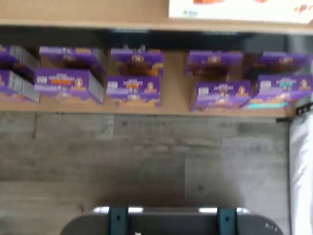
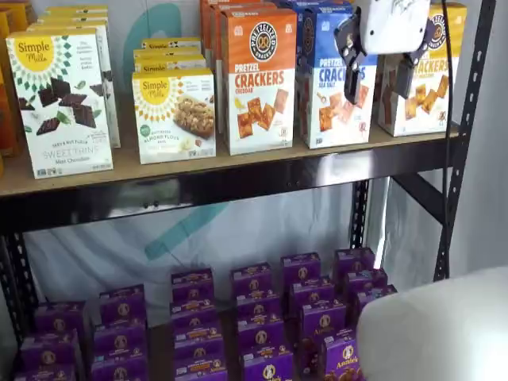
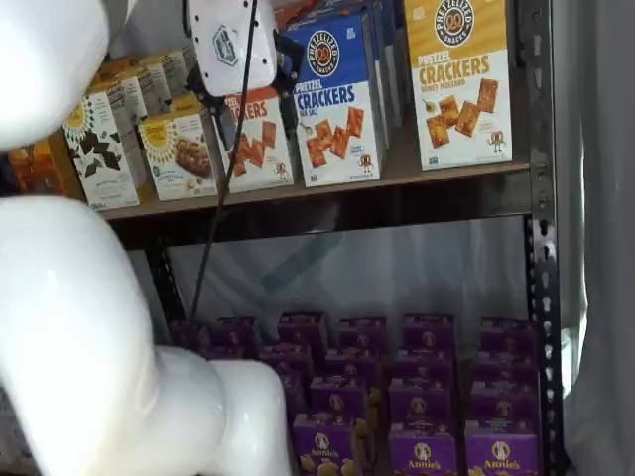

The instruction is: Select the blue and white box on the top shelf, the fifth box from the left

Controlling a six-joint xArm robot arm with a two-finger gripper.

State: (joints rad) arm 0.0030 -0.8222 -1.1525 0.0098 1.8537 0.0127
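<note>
The blue and white box (image 2: 332, 83) stands upright on the top shelf (image 2: 198, 163), between an orange-topped Cheddar box (image 2: 258, 79) and a yellow-topped cracker box (image 2: 432, 79). It also shows in a shelf view (image 3: 337, 99), with the shelf board (image 3: 446, 171) under it. My gripper (image 2: 379, 83) hangs in front of the shelf, at the right edge of the blue and white box. Its black fingers (image 2: 349, 51) stand apart with a gap between them and hold nothing. In a shelf view its white body (image 3: 233, 45) covers the Cheddar box's top.
Simple Mills boxes (image 2: 59, 99) stand at the shelf's left. Small purple boxes (image 2: 262, 317) fill the lower level and show in the wrist view (image 1: 132, 78) above a grey plank floor (image 1: 146, 156). Black uprights (image 2: 464, 135) frame the shelf. The white arm (image 3: 89, 327) fills the near left.
</note>
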